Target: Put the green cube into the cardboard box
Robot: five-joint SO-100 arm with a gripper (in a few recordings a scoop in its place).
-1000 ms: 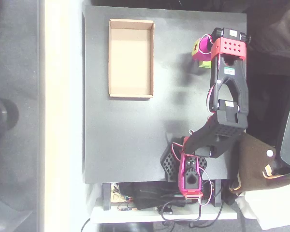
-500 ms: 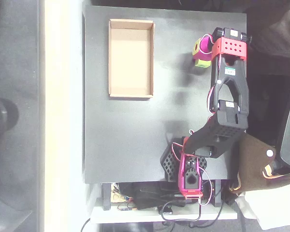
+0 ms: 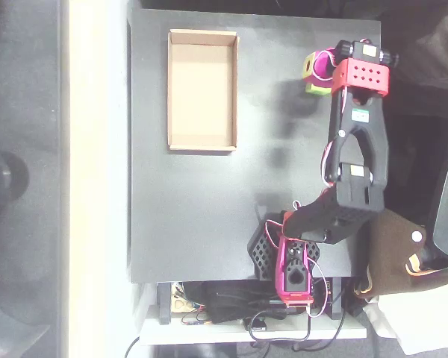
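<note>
The green cube shows as a small lime sliver at the table's right rear in the overhead view, mostly covered by the magenta jaw. My gripper is closed around it, with its yellow patch facing left. A soft shadow on the table to the left suggests the cube is off the surface. The cardboard box, a shallow tan tray with nothing in it, lies at the rear left, well to the left of the gripper.
The black table is bare between box and gripper. My red and black arm runs along the right edge down to its base at the front. A brown bag sits off the table's right side.
The gripper has moved a little toward the rear. The green cube has shifted with it, staying under the magenta jaw.
</note>
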